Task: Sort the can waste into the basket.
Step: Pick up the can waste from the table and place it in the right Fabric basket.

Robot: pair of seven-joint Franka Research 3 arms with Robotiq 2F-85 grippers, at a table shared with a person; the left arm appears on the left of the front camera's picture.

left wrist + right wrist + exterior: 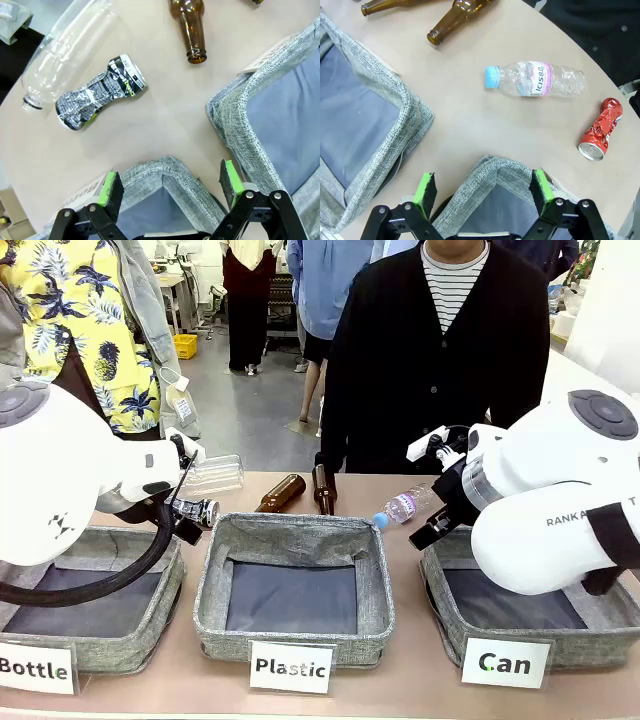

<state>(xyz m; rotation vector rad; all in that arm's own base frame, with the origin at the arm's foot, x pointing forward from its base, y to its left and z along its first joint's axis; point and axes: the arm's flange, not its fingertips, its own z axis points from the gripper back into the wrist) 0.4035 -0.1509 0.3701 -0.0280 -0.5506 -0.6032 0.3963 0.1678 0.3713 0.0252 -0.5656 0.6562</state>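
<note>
The black can (pixel 100 92), crushed, with a white-silver pattern, lies on the table beside a clear bottle. My left gripper (pixel 171 185) hangs open above the corner of the "Bottle" basket (pixel 160 170), short of that can. From the front the black can (pixel 199 510) peeks out beside the left gripper (pixel 188 523). The dented red can (pixel 601 129) lies on the table beyond the "Can" basket (pixel 495 172). My right gripper (pixel 482 190) is open over that basket's corner, nothing between its pads. The "Can" basket (pixel 450 600) sits front right under the right gripper (pixel 437 525).
A large clear bottle (pixel 70 45) touches the black can. Two brown glass bottles (pixel 455 20) lie at the back. A small blue-capped plastic bottle (pixel 535 80) lies left of the red can. The "Plastic" basket (pixel 295 530) stands in the middle. A person stands at the far edge.
</note>
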